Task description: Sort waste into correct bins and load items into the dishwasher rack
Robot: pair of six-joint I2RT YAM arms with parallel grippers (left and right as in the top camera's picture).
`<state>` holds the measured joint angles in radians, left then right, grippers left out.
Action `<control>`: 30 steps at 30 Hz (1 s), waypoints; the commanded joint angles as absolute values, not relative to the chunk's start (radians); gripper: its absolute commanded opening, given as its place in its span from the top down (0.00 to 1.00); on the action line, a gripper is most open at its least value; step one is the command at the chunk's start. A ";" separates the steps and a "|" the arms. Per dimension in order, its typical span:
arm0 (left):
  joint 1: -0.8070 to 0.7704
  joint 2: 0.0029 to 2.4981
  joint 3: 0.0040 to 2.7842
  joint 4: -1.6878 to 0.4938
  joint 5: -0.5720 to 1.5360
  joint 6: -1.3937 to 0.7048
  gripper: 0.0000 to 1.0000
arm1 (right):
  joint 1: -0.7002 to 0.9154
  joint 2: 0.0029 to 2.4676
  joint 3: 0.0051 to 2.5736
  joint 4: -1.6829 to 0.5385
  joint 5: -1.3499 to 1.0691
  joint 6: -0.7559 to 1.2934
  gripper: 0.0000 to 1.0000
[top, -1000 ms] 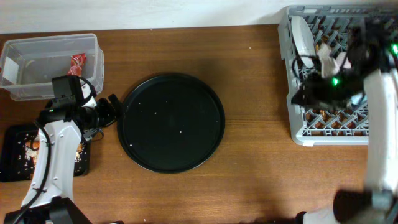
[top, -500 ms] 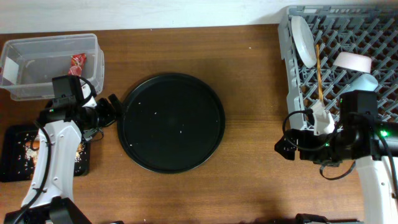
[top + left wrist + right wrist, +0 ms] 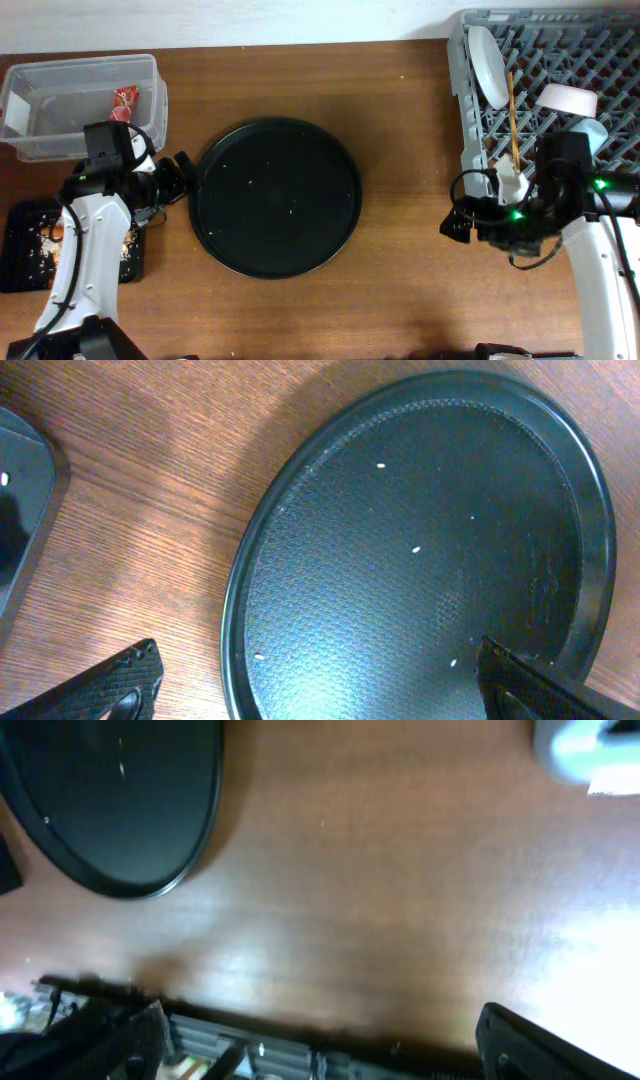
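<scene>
Right gripper beside rack (jaws apart)

We're looking at a robot test bench dressed up as a kitchen clean-up corner: a left arm and a right arm, both robotic, stand at a bare wooden table against a pale wall. The kitchen side shows in the grey dishwasher rack with a white plate and pink bowl in it. There's also a clear plastic tub holding a red wrapper, a flat black tray with food scraps, and a big round black tray speckled with crumbs.
</scene>
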<state>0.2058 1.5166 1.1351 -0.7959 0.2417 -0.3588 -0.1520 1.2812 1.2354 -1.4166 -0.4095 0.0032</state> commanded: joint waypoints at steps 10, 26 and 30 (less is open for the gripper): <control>0.204 1.520 1.135 -0.794 0.239 -0.343 0.01 | -0.103 0.884 0.540 -0.456 -0.649 0.005 0.02; 0.204 1.520 1.135 -0.794 0.239 -0.343 0.01 | 0.032 0.323 0.101 0.034 -0.645 -0.209 0.02; 0.204 1.520 1.135 -0.794 0.239 -0.343 0.01 | 0.033 0.149 0.039 0.034 -0.606 -0.198 0.02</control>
<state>0.2058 1.5166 1.1351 -0.7956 0.2371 -0.3588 0.0235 0.2344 0.0719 0.0303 -0.6506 -0.1776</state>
